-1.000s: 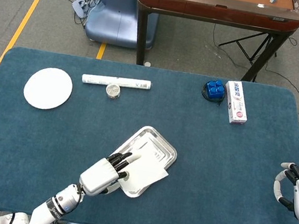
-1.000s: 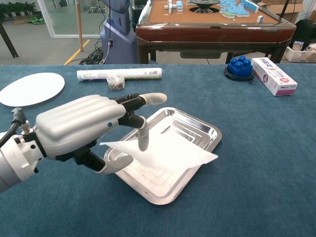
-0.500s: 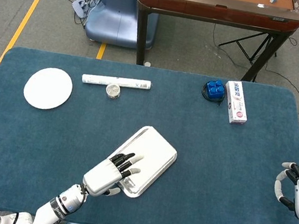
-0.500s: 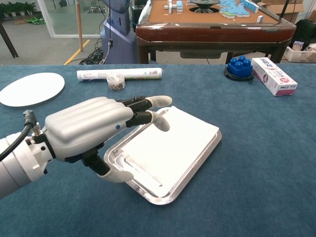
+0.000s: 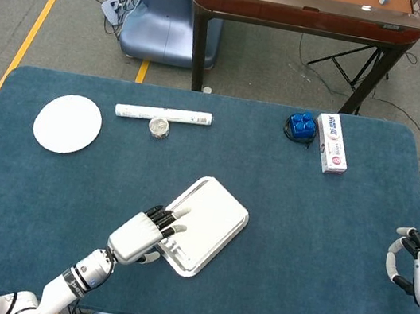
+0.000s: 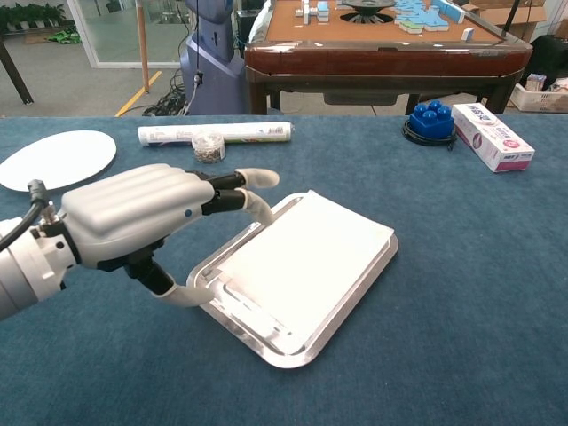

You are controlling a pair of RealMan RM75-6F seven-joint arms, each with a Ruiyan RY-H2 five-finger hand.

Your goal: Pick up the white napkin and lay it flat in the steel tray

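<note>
The white napkin (image 5: 213, 219) (image 6: 306, 260) lies flat inside the steel tray (image 5: 240, 210) (image 6: 357, 303), covering most of its floor. My left hand (image 5: 138, 235) (image 6: 140, 213) hovers at the tray's near-left edge with its fingers stretched out over the rim and nothing in them. Its thumb reaches under toward the tray's corner. My right hand (image 5: 419, 268) sits at the table's right edge in the head view, far from the tray, holding nothing.
A white plate (image 5: 68, 124) (image 6: 55, 160) lies at the far left. A paper roll (image 5: 164, 115) (image 6: 217, 133) and a small jar (image 5: 158, 127) (image 6: 209, 146) sit behind the tray. A blue block (image 5: 300, 126) (image 6: 430, 120) and a white box (image 5: 332, 143) (image 6: 493, 136) stand at the back right.
A second ago the napkin hung from my left hand over the tray. It now lies flat in the tray, and the hand has let go and drawn back to the left.
</note>
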